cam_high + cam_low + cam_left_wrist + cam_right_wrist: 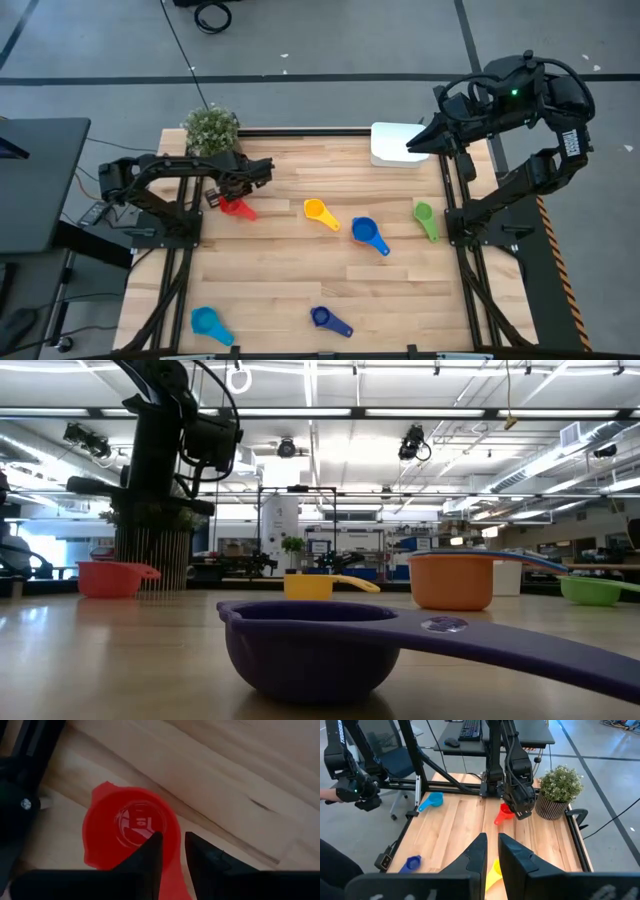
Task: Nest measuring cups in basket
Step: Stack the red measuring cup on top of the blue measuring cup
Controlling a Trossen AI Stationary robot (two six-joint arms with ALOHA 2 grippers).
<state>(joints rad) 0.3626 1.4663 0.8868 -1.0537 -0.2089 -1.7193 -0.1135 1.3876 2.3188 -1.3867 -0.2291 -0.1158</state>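
A red measuring cup [237, 208] stands at the table's far left, in front of the potted plant, and my left gripper [174, 840] reaches down towards it from above. Loose on the wood lie a yellow cup [318, 212], a blue cup [368, 234] and a green cup [426, 218] across the middle, plus a light blue cup [208, 322] and a dark blue cup [325, 319] near the front edge. The white basket [385, 140] sits at the far right. My right gripper [410, 147] hangs high over it, shut, holding nothing. My left gripper is part open just above the red cup's rim where the handle starts [173, 851]. One finger [150, 855] is above the bowl and the other [200, 862] above the outside of its rim. The fingers point down from above. In the low view the cup [110, 578] stands upright, its base level with the table top.
A potted green plant [212, 128] stands at the far left corner, just behind my left gripper. The dark blue cup [310, 645] fills the low view's foreground. Bare wood lies between the red cup and the yellow one, and across the table's near middle.
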